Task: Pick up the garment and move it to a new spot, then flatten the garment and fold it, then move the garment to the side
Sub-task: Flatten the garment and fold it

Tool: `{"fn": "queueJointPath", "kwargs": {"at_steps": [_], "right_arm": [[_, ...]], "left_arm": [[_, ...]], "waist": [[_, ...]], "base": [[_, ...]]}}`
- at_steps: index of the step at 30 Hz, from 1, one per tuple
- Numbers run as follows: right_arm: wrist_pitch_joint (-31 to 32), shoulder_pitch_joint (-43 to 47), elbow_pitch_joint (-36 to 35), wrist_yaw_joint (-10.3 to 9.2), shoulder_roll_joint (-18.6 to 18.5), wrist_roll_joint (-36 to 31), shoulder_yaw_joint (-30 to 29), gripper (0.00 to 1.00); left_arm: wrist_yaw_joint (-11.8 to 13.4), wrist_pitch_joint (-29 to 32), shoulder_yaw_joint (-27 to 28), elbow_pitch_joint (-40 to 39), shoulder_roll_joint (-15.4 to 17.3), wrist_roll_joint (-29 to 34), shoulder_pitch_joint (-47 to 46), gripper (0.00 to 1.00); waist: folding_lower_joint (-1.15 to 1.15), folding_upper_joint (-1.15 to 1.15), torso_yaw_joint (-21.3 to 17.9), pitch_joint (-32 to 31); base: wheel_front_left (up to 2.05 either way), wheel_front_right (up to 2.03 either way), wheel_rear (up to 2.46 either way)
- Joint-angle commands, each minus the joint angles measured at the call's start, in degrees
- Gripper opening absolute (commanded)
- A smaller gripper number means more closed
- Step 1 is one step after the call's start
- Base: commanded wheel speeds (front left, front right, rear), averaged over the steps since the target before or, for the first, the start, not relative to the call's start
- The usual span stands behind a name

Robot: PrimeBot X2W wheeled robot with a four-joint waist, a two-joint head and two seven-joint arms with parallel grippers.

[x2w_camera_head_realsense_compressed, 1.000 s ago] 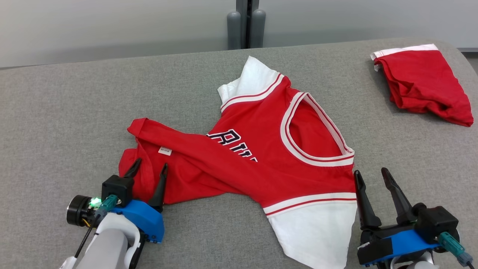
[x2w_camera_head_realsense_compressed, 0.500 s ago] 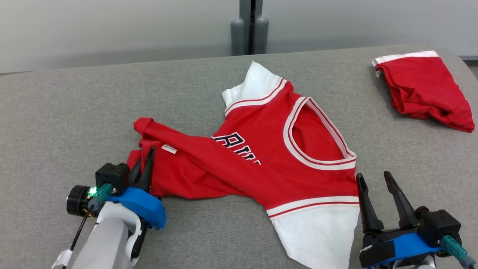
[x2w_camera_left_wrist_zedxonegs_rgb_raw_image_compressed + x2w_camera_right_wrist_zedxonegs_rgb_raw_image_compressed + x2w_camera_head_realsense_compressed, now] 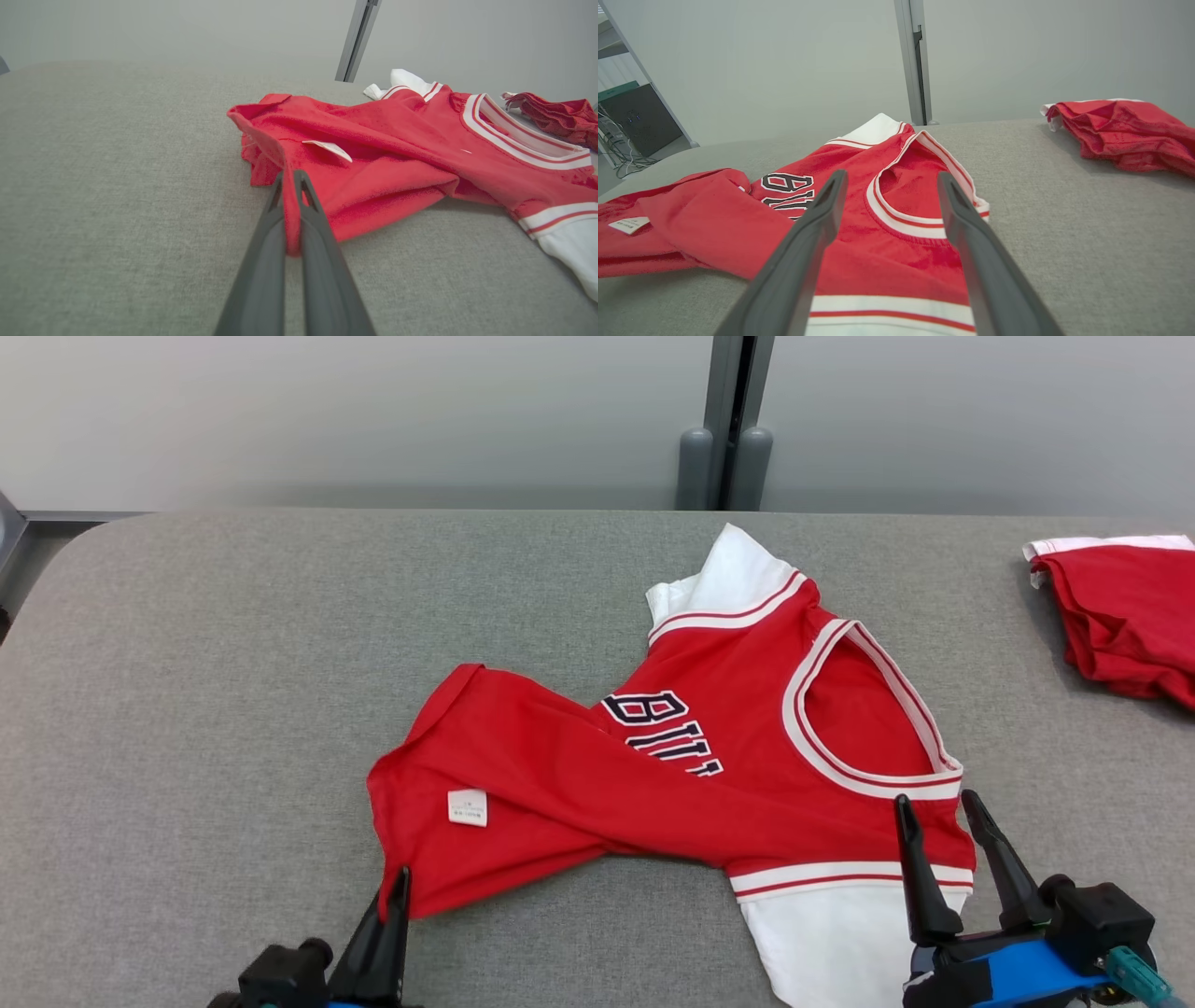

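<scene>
The garment is a red jersey with white sleeves, white-trimmed neck and dark lettering, lying crumpled on the grey table. My left gripper sits at the bottom left of the head view, shut on the garment's lower red hem; in the left wrist view the red cloth is pinched between the two fingers of that gripper. My right gripper stands open over the garment's near shoulder band, and the right wrist view shows its fingertips apart above the neck opening.
A second red garment with a white edge lies bunched at the table's far right. A grey post stands against the wall behind the table. Bare grey tabletop stretches to the left of the jersey.
My left gripper has closed on the hem and drawn it back toward me, stretching the red cloth. The head camera has turned left, shifting the whole picture right. The right gripper stays open.
</scene>
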Motion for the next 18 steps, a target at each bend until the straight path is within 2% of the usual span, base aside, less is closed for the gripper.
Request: {"fn": "queueJointPath", "kwargs": {"at_steps": [1, 9, 10, 11, 18], "right_arm": [[-0.17, 0.77, 0.11, 0.01, -0.16, -0.4, -0.25, 1.0], [-0.17, 1.01, 0.43, 0.02, -0.15, -0.24, -0.01, 1.0], [-0.17, 1.21, 0.47, 0.02, -0.14, -0.15, -0.06, 1.0], [-0.17, 1.4, 0.53, 0.02, -0.14, -0.07, -0.05, 1.0], [-0.17, 1.54, 0.72, 0.02, -0.15, -0.01, 0.3, 1.0]], "left_arm": [[-0.08, -0.14, 0.48, -0.26, -0.17, -0.17, 1.57, 0.0], [-0.08, -0.15, 1.72, 1.18, -1.93, -0.24, 7.59, 0.0], [-0.08, -0.15, 2.27, 1.23, -2.04, -0.14, 7.58, 0.45], [-0.08, -0.15, 2.82, 1.53, -2.17, -0.29, 7.79, 1.0], [-0.08, -0.15, 6.12, 0.24, -2.4, 0.51, 7.23, 1.0]], "waist": [[0.0, 0.01, 0.4, -0.14], [0.0, 0.01, 1.29, -0.92], [0.0, 0.01, 1.4, -0.99], [0.0, 0.01, 1.48, -1.08], [0.0, 0.01, 0.9, -1.41]], "base": [[0.0, 0.0, 0.0], [0.0, 0.0, 0.0], [0.0, 0.0, 0.0], [0.0, 0.0, 0.0], [0.0, 0.0, 0.0]]}}
